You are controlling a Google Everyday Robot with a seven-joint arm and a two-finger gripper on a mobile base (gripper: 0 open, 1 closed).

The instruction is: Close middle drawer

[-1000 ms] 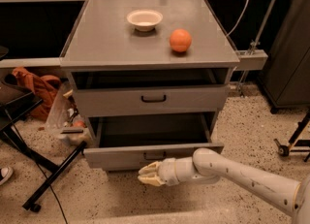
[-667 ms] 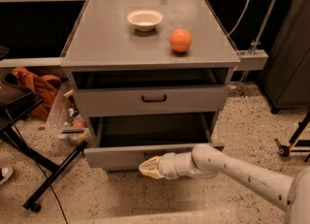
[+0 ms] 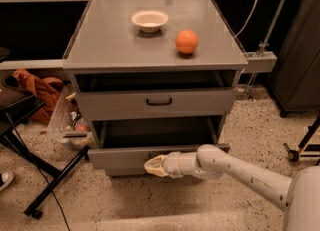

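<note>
Two grey drawers stand pulled out of the cabinet [image 3: 150, 45]; the middle drawer [image 3: 117, 158] is the lower one, at 6 o'clock from the upper drawer [image 3: 200, 102]. The gripper [image 3: 151, 166] sits against the centre of its low front panel, fingers drawn together and holding nothing, with the arm stretching away toward 4 o'clock.

No legible text, labels, brands or numbers were noted. Gripper [image 3: 154, 166] was at the middle drawer [image 3: 117, 158] front panel.

White tubular arm [image 3: 245, 174]; cream gripper [image 3: 150, 165] at middle drawer [image 3: 116, 158] front.
</note>
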